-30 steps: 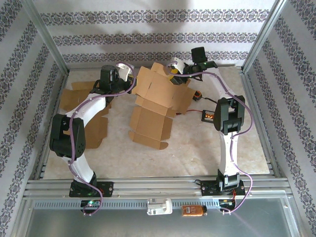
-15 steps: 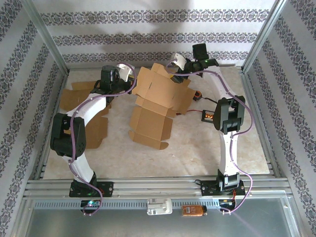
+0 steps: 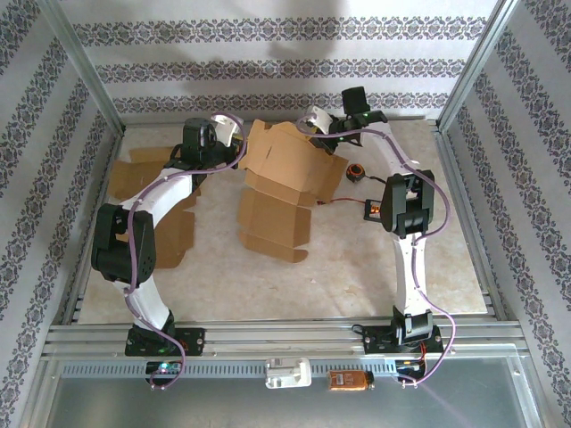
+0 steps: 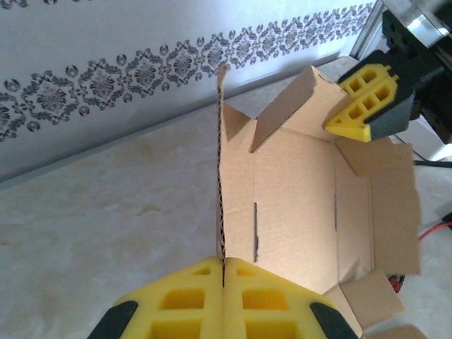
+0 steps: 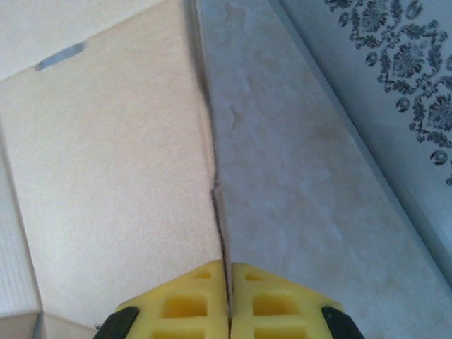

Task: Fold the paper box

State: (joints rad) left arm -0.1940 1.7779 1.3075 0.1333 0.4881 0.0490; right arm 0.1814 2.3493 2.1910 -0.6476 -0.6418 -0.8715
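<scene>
Flat cardboard blanks (image 3: 132,174) lie along the left edge of the counter (image 3: 357,267), partly under the left arm (image 3: 152,201). The left claw (image 4: 223,265) is closed on the thin upright wall at the left side of the paper box (image 3: 287,174) (its 2 yellow pads (image 4: 187,286) pinch the corrugated edge between them). The box sits unfolded toward the far middle of the counter, interior up, flaps splayed, its near panels resting on the surface. At the box's far right, the right claw (image 5: 227,268) is clamped tight on the edge of another flap, near the counter's far edge.
</scene>
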